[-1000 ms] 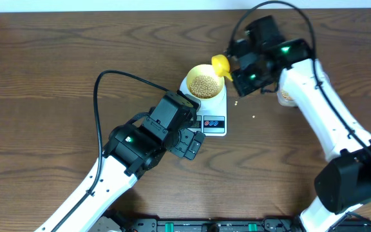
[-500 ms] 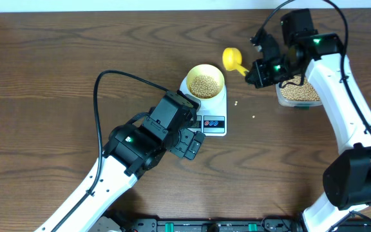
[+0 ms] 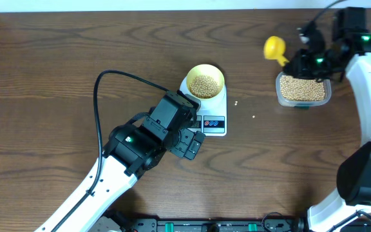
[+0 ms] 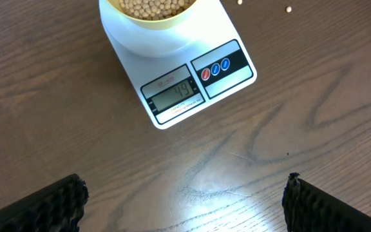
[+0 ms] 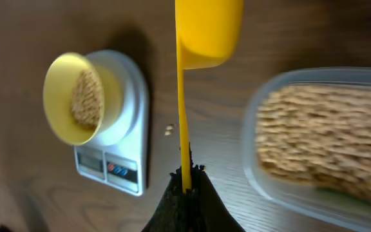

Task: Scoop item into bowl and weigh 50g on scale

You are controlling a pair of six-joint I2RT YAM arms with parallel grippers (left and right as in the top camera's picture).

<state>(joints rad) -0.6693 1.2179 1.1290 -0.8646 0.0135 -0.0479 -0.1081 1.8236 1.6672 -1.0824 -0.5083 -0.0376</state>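
Wooden table (image 3: 44, 96), scoop (image 3: 275, 46) swung from bowl (image 3: 206, 66) toward tub (image 3: 277, 90)

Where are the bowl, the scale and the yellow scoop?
bowl (image 3: 206, 69), overhead view, its top rim.
scale (image 4: 179, 93), left wrist view, its display.
yellow scoop (image 3: 275, 46), overhead view, its round cup.

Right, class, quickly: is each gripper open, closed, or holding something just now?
Left gripper: open, holding nothing, above the table near the scale.
Right gripper: closed on the handle of the yellow scoop.
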